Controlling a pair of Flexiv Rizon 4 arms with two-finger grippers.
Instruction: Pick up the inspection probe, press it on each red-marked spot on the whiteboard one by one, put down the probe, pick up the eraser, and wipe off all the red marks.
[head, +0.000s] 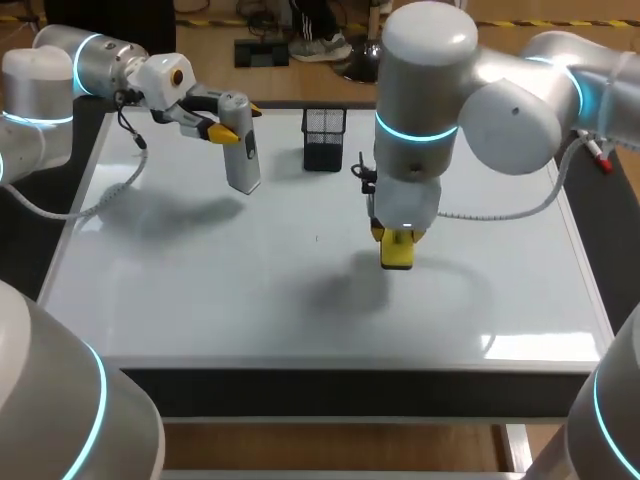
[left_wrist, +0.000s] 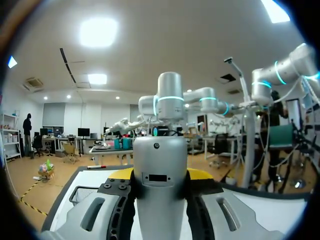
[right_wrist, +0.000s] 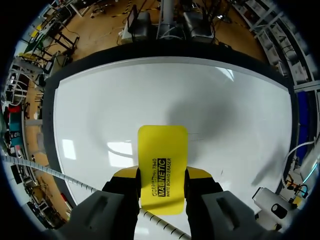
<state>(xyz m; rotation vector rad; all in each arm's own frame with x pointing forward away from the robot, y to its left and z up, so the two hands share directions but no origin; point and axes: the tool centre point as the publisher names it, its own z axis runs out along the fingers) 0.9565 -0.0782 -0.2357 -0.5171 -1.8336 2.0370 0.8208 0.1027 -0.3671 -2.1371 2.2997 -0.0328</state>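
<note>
Eraser (right_wrist: 162, 150), yellow and flat, sits between the two fingers of the right gripper (right_wrist: 162, 176). The fingers press it from both sides, so this hand is pinching it. Its rear end is visible between the dark finger bodies, and the front end sticks out ahead of the yellow tips. The whiteboard (head: 250, 290) lies under this hand. From the head view, the wrist of the right arm covers most of the gripper, and only the lower part of the eraser shows below it. The eraser hangs over the board without touching it. A thin faint line is on the board just beside the eraser's front edge in the right wrist view; its colour is too weak to name.

The inspection probe (left_wrist: 159, 150), grey and rounded, is held in the left gripper (left_wrist: 159, 174). It fills the gap between the fingers, which close on it from two sides, and it leaves most of the yellow tips in view. In the head view the probe hangs down from this hand above the board; its lower end seems raised, but this is hard to judge. A black mesh holder (head: 324, 138) stands near, beside the probe.
</note>
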